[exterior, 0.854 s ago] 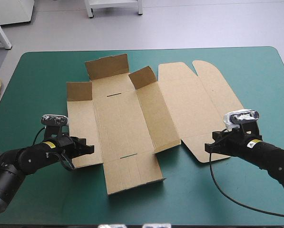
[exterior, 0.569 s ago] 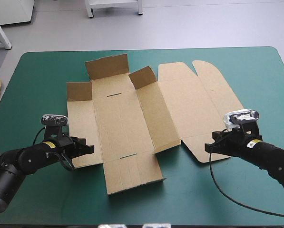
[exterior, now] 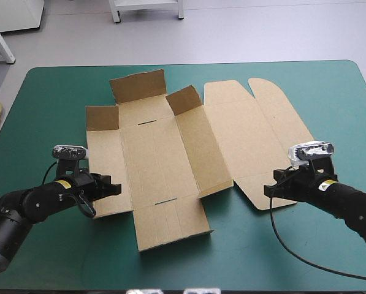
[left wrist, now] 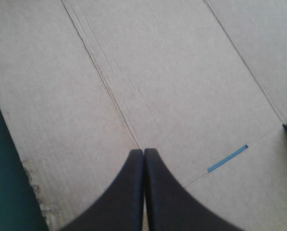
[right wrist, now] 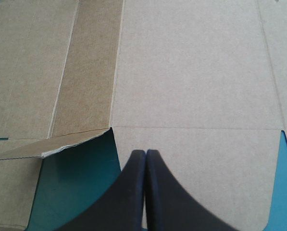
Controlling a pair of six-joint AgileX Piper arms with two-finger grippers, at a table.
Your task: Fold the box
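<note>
Tiny change from just before: the left arm has shifted slightly, box unmoved, so no fold progress yet. Left gripper (exterior: 112, 188) sits low at the near corner of the left panel, fingers pressed together with nothing between them. The box (exterior: 158, 165) lies mostly flat mid-table on the teal-green cover (exterior: 60, 92), far flaps (exterior: 137, 86) raised. Right gripper (exterior: 270, 190) sits low over the lid's near flap — also clenched, empty.
</note>
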